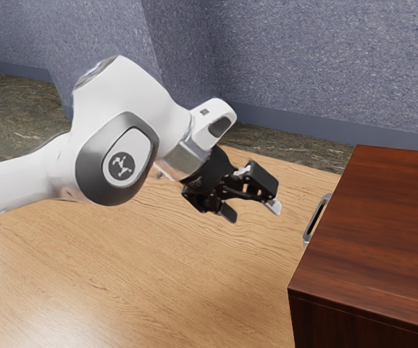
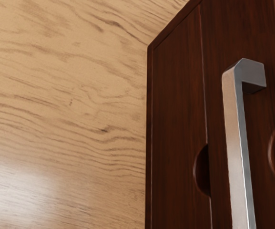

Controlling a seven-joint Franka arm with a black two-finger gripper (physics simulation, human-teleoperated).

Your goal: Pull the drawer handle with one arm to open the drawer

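A: Black two-finger gripper (image 1: 253, 208)?
B: Gapes wide, grips nothing, hovers near the silver metal bar handle (image 1: 316, 217), not touching.
A: Handle's spot?
B: Fronts the dark red-brown wooden drawer cabinet (image 1: 382, 217) at the exterior view's right.

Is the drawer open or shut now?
Shut: the drawer front lies flush with the cabinet, and the gripper is apart from the handle.

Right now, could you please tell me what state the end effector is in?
End effector: open, holding nothing, not yet touching the drawer handle.
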